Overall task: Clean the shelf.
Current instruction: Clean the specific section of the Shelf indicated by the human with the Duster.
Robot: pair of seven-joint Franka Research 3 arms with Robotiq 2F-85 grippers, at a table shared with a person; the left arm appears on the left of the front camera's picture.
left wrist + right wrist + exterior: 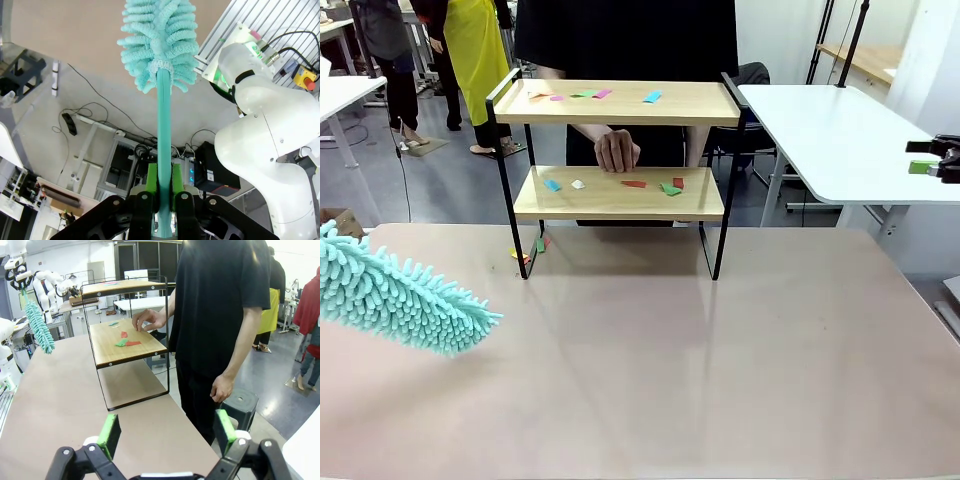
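L tool (162, 186) was pinched tight on the teal handle of the duster (159, 35). The fluffy head pointed out over the surface (670, 380), near its left side & well short of the shelf (705, 102). Prob. gripped at the handle end so the head could reach in btw the boards. R tool (165, 437) hung spread w/ nothing in it, off to the right.

Shelf stood at the surface's far edge, centre. Top board carried coloured paper scraps (602, 94), lower board had more, & a few lay by the front-left foot. Person's hand (617, 150) was at the lower board's back, fingertips down, maybe steadying it.
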